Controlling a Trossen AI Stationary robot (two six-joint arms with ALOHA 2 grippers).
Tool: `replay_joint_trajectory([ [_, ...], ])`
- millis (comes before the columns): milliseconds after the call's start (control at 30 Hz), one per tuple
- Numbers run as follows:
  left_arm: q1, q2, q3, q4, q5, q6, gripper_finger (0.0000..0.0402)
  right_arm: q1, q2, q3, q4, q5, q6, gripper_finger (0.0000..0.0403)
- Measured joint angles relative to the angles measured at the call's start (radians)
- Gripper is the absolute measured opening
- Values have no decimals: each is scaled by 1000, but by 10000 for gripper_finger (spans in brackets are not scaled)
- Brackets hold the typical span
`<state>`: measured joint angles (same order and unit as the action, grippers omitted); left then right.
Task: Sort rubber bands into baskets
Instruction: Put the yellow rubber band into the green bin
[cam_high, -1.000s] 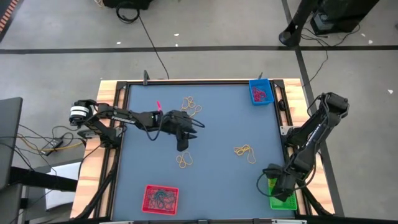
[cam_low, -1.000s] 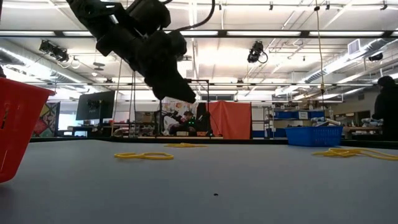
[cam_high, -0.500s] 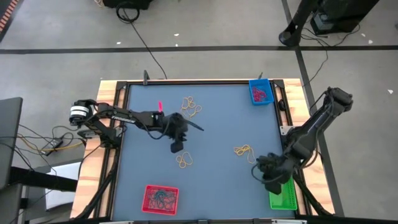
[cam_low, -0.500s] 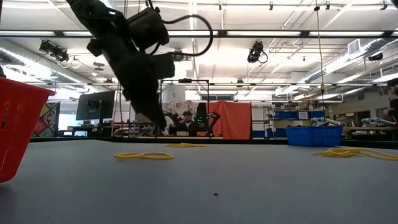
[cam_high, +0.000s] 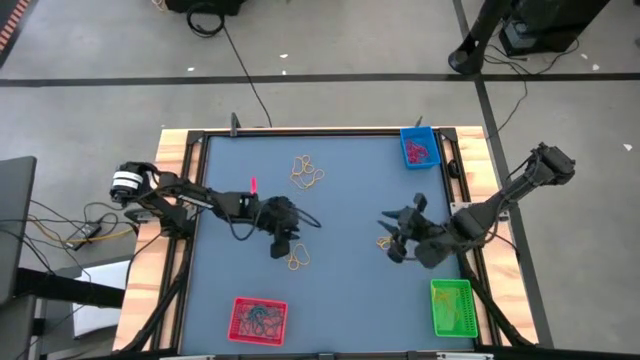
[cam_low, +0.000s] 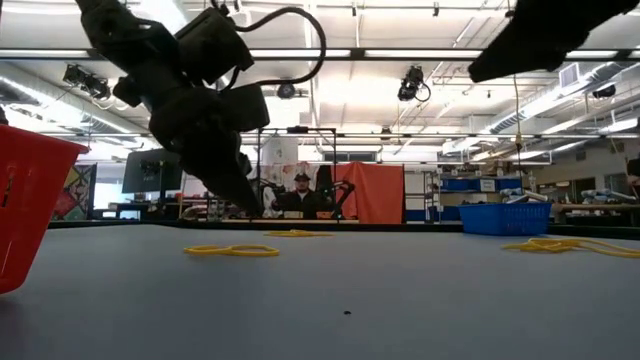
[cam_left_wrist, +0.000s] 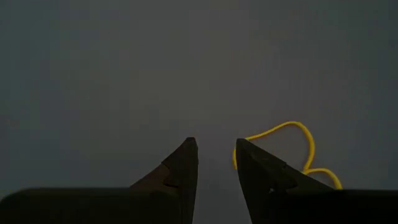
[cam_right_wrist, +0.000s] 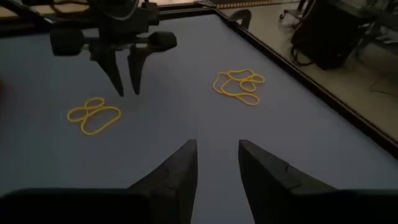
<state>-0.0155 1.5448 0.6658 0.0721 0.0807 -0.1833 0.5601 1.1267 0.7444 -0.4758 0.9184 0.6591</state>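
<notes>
My left gripper (cam_high: 283, 246) is open and points down over the table's middle, just beside a small bunch of yellow rubber bands (cam_high: 297, 262); one yellow loop (cam_left_wrist: 292, 146) lies next to its fingertips (cam_left_wrist: 216, 146). My right gripper (cam_high: 392, 240) is open and empty above a second yellow bunch (cam_high: 384, 240), which it mostly hides. A third yellow bunch (cam_high: 308, 172) lies farther back. The blue basket (cam_high: 419, 148) stands at the far right, the green basket (cam_high: 452, 307) at the near right and the red basket (cam_high: 258, 320) at the near edge.
The right wrist view looks across the mat at my left gripper (cam_right_wrist: 124, 62) and two yellow bunches (cam_right_wrist: 94, 116) (cam_right_wrist: 239, 84). The mat has a raised black frame (cam_high: 190, 200). Cables lie off the table's left side (cam_high: 70, 225). A person sits beyond the table (cam_low: 300, 195).
My left gripper has gone down and toward the table's near edge, close to the yellow bunch in the middle. My right gripper has left the green basket and gone toward the far edge and the left, to the yellow bunch on the right side.
</notes>
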Motion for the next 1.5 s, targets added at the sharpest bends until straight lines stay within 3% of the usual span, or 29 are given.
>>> replay_joint_trajectory([
  [233, -56, 0, -5, 13, -15, 28, 115, -35, 31, 0, 74, -67, -33, 126],
  [400, -115, 21, -5, 18, -148, 53, 115, -35, 133, 0, 137, -67, -32, 126],
  [767, -131, 158, -1, 84, -163, 70, 114, -93, 310, 0, 221, -82, -35, 125],
  [900, -129, 172, 1, 83, -162, 56, 88, -110, 330, 0, 230, -85, -34, 123],
  [1067, -122, 175, 1, 88, -146, 45, 12, -118, 327, 0, 233, -80, -34, 121],
  [1333, -115, 164, -9, 234, -173, 116, 3, -139, 329, 0, 247, -84, -34, 119],
  [1500, -113, 149, 6, 417, -176, 157, 2, -139, 336, 0, 317, -178, -34, 121],
])
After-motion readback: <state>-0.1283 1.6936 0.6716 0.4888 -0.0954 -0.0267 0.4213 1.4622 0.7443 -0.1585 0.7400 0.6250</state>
